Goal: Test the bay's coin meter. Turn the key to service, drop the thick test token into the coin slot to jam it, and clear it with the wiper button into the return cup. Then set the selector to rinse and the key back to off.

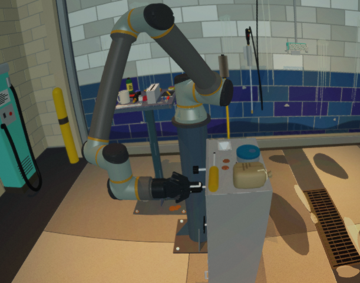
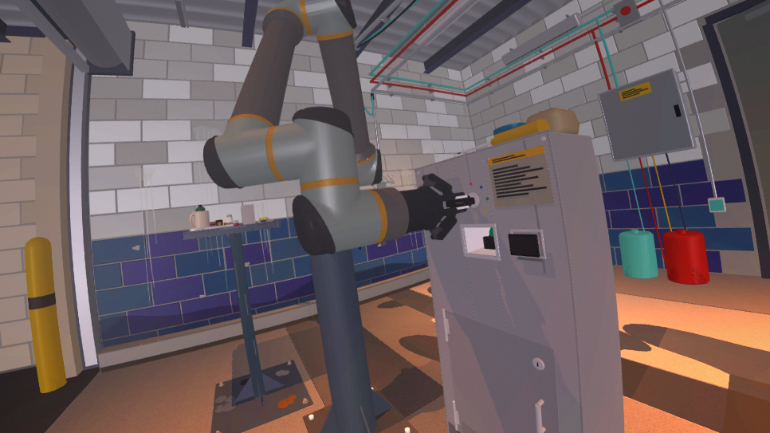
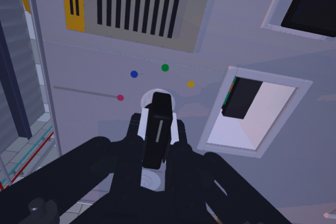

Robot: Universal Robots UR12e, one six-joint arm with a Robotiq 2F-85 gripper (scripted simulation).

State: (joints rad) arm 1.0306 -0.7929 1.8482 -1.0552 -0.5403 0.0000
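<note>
My gripper (image 3: pixel 157 127) reaches level against the front face of the grey meter cabinet (image 2: pixel 528 269), and its two white-padded fingers are clamped on the black selector knob (image 3: pixel 158 129), one on either side. The knob sits on a round white base among four coloured dots: pink (image 3: pixel 120 97), blue (image 3: pixel 134 74), green (image 3: pixel 165 67) and yellow (image 3: pixel 190 84). From the side camera the gripper (image 1: pixel 197 185) meets the cabinet's front just below its top. To the knob's right is a white-framed recess (image 3: pixel 252 113) with a dark block inside. Two copper tokens (image 1: pixel 225 164) lie on the cabinet's top.
The cabinet face stands right ahead of the fingers, with a label plate (image 2: pixel 520 177) and a dark window (image 2: pixel 525 244) on it. On its top lie a yellow-handled tool (image 1: pixel 213 176), a blue-lidded tub (image 1: pixel 248 153) and a tan jug (image 1: pixel 251 174). The robot's pedestal (image 1: pixel 192 179) stands behind.
</note>
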